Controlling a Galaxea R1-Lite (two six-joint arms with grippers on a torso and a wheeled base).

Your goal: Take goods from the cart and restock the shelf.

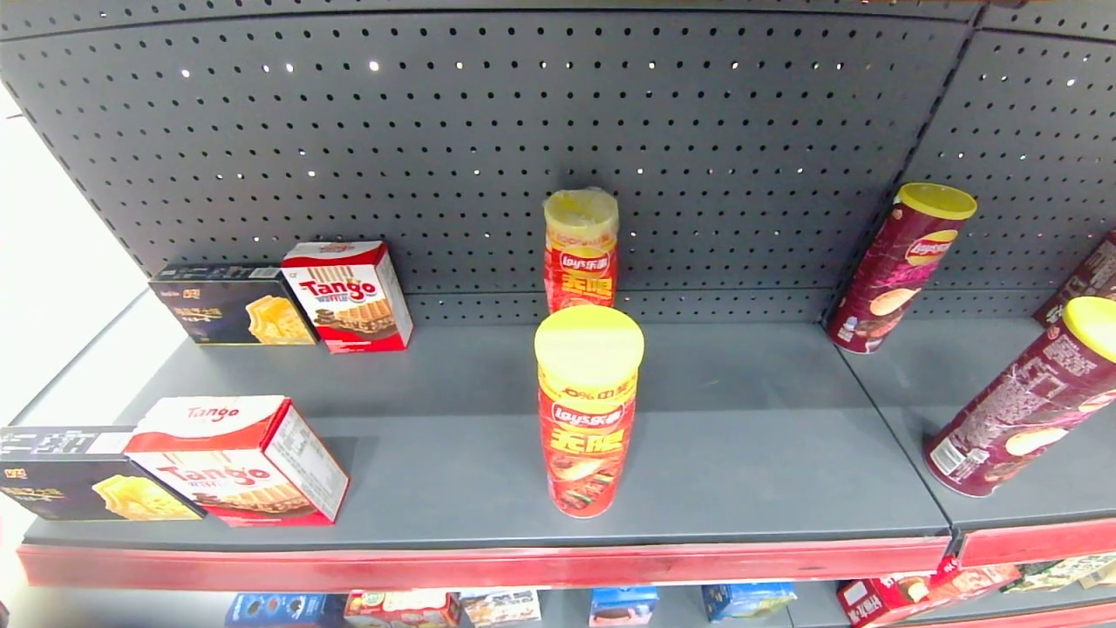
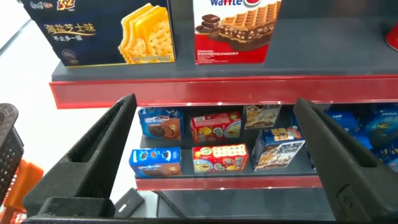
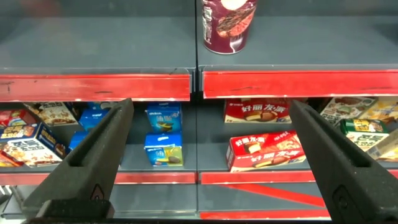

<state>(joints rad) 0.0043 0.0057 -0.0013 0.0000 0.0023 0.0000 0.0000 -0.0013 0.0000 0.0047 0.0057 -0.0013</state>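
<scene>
On the grey shelf (image 1: pixel 750 436) stand two red chip cans with yellow lids, one near the front (image 1: pixel 586 410) and one at the back panel (image 1: pixel 581 249). Two red wafer boxes (image 1: pixel 240 458) (image 1: pixel 350 295) and two dark cracker boxes (image 1: pixel 74 475) (image 1: pixel 231 303) sit at the left. Dark red cans (image 1: pixel 898 266) (image 1: pixel 1024 401) stand on the right shelf section. My left gripper (image 2: pixel 211 180) is open, empty, below the shelf's red edge (image 2: pixel 224 90), facing the cracker box (image 2: pixel 109 31) and wafer box (image 2: pixel 233 31). My right gripper (image 3: pixel 208 180) is open, empty, below the dark red can (image 3: pixel 229 25).
Lower shelves hold several small snack boxes (image 2: pixel 214 140) and red boxes (image 3: pixel 264 149). A black basket edge (image 2: pixel 9 149) with orange beneath shows beside the left gripper. A pegboard back panel (image 1: pixel 488 139) closes the shelf behind the goods.
</scene>
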